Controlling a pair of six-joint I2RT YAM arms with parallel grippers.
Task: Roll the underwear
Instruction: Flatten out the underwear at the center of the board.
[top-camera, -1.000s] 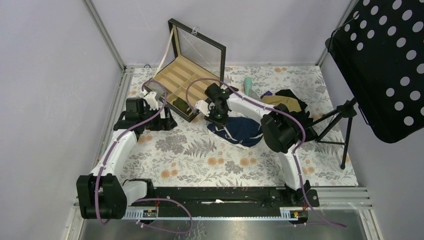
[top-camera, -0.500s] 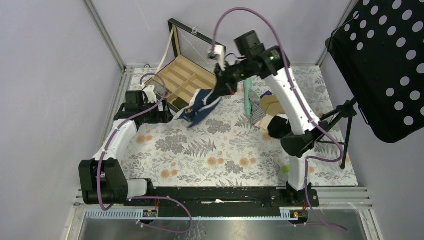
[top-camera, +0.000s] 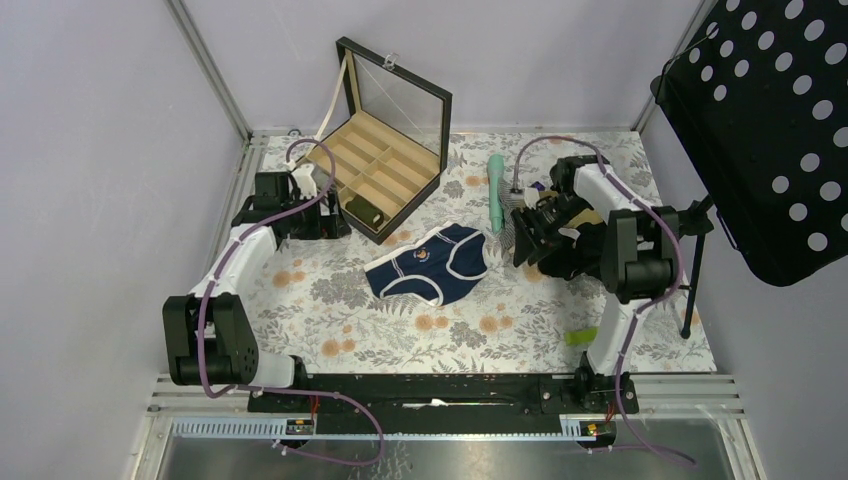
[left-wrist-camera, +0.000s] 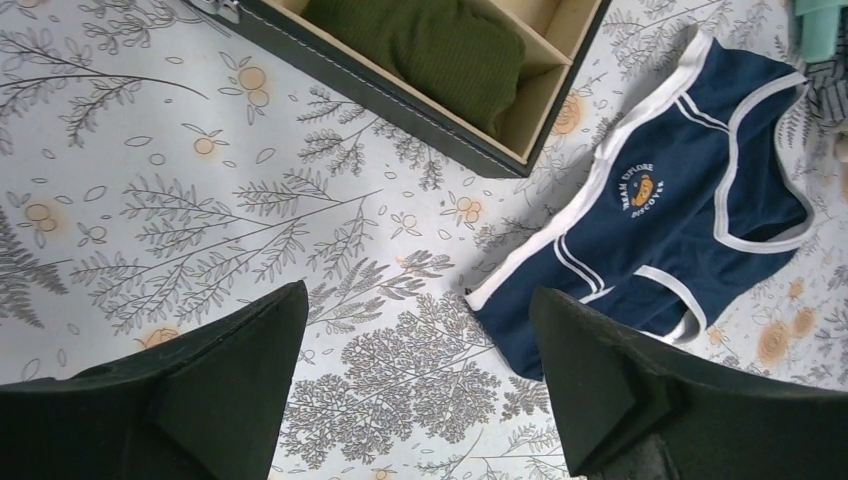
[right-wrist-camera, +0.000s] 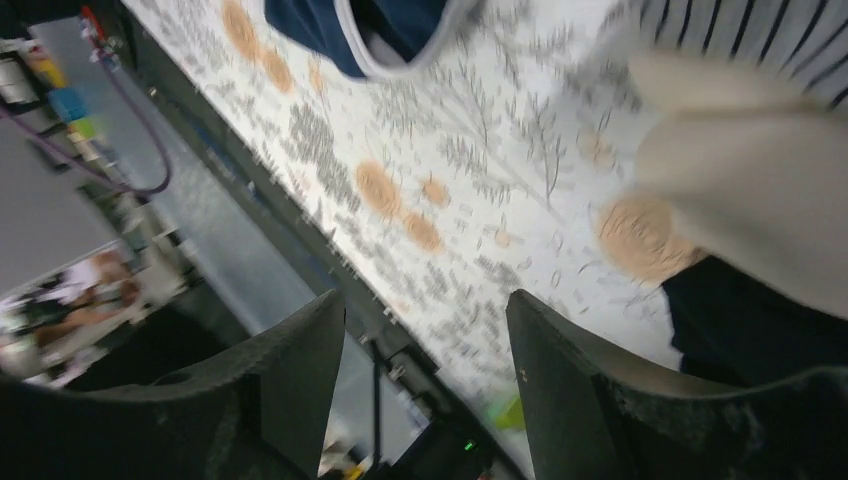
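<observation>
Left gripper (left-wrist-camera: 415, 335) is observed with fingers spread and empty, held over the floral table (top-camera: 400, 320) at the centre-left of the top view, beside the compartment box (top-camera: 412, 210). Right gripper (right-wrist-camera: 425, 315) is likewise spread and empty, near the clothing pile (top-camera: 510, 220) at the right. The underwear (top-camera: 432, 264) is recorded lying flat and unrolled at frame centre, apart from both grippers.

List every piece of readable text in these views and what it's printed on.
"DREAM EXPLORE DISCOVER", probably: small curved lettering in the emblem on the underwear, left wrist view; first letters uncertain.
Top view: the same emblem, too small to read.
Right wrist view: no readable text.
</observation>
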